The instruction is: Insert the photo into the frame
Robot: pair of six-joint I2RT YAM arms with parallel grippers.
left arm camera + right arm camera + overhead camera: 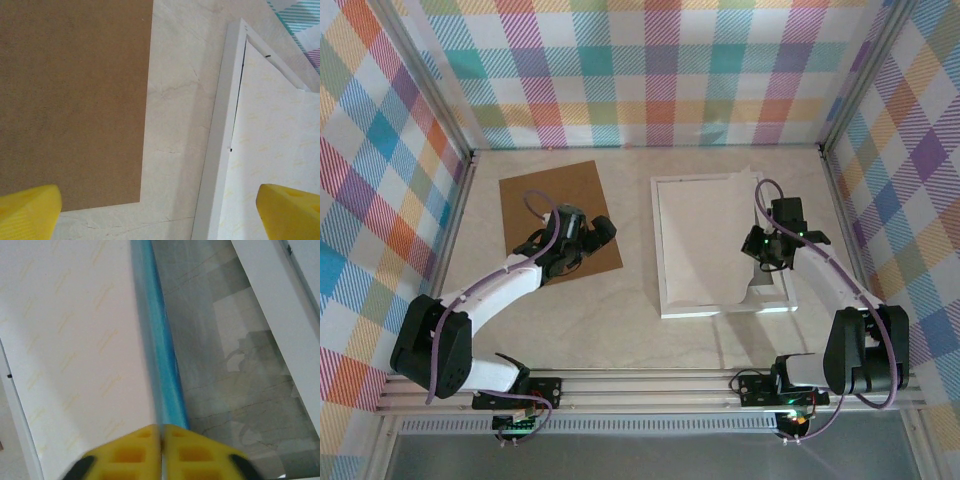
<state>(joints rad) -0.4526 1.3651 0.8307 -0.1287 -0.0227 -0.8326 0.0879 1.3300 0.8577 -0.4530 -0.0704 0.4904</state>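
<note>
The frame (662,250) lies flat right of centre, white border up. Over it the photo (705,235) rests with its plain white back up, tilted, its right edge lifted. My right gripper (764,264) is shut on that edge. In the right wrist view the gripper (162,432) pinches the photo (80,340), whose blue face (164,355) shows as a strip above the clear pane (240,390) and the white border (265,300). My left gripper (601,232) hangs open over the brown board's right edge; its yellow fingers (30,212) stand wide apart, the frame (220,140) on the right.
The brown backing board (555,205) lies flat at the back left, seen close in the left wrist view (75,100). Bare marble tabletop (175,125) runs between board and frame. Checked walls (650,70) close in the back and both sides.
</note>
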